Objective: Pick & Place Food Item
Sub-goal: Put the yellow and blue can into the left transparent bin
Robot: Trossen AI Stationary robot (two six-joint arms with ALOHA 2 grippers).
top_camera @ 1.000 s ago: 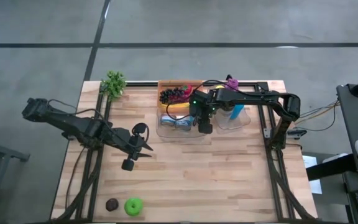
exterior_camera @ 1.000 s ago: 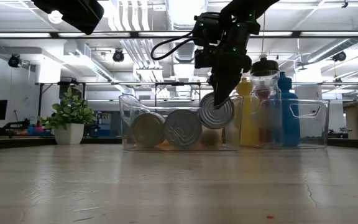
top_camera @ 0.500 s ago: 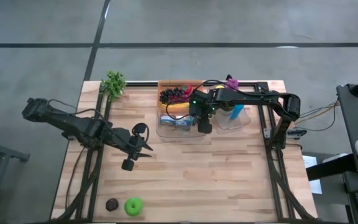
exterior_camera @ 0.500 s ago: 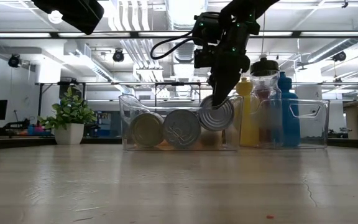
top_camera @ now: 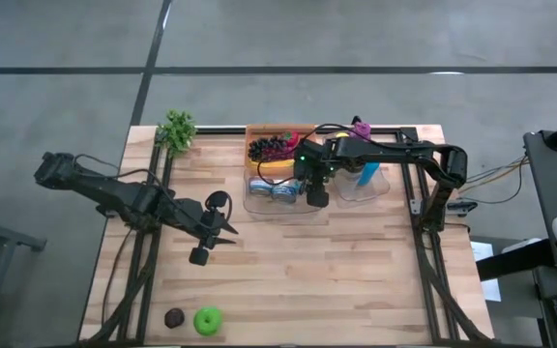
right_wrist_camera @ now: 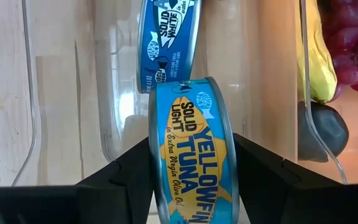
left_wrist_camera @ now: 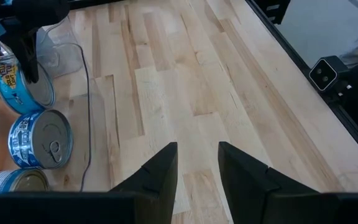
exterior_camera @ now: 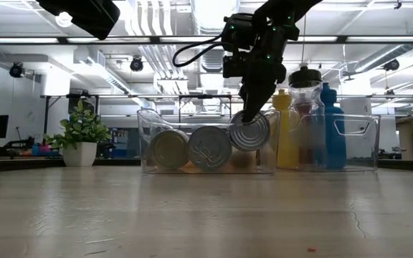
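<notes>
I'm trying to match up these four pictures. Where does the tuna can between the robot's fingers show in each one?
High view: hidden under the right gripper, inside the clear bin.
Low view: the tuna can is rightmost of three, raised, at the gripper's tip.
Left wrist view: upper left edge.
Right wrist view: centre, between the fingers.
Shared landmark: the clear bin.

Grey floor (top_camera: pixel 375 34); ceiling strip lights (exterior_camera: pixel 378 39); potted plant (exterior_camera: pixel 82 136).
</notes>
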